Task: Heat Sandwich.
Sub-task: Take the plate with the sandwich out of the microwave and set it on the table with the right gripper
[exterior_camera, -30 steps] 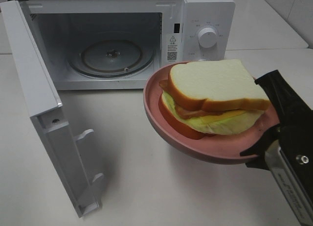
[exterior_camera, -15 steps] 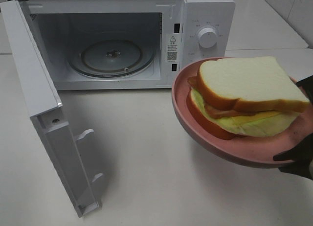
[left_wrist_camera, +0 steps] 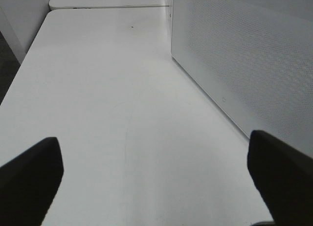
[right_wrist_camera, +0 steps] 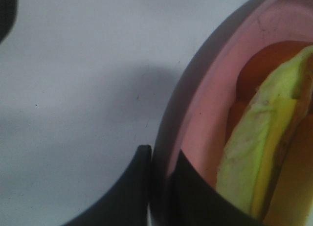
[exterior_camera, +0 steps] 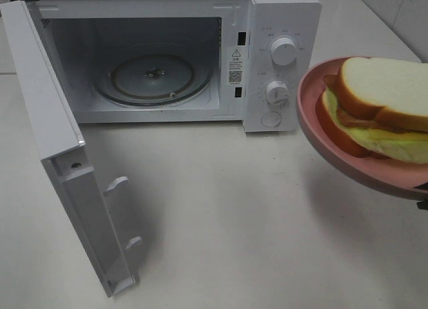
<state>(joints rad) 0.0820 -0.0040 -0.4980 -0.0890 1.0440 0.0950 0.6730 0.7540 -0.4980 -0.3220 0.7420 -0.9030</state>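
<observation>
— Riding where, the sandwich?
— On pink plate, aloft right of open microwave.
— Jaws?
— Right gripper pinching plate rim; left gripper spread wide over table.

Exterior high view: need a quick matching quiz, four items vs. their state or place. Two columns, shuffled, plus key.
Column 1:
1. microwave door
2. sandwich
3. glass turntable
4. left pincer

Column 2:
A. on the pink plate, held off the table
B. swung wide open
C. open, holding nothing
D. bare, inside the oven

Pairs: 1-B, 2-A, 3-D, 4-C
</observation>
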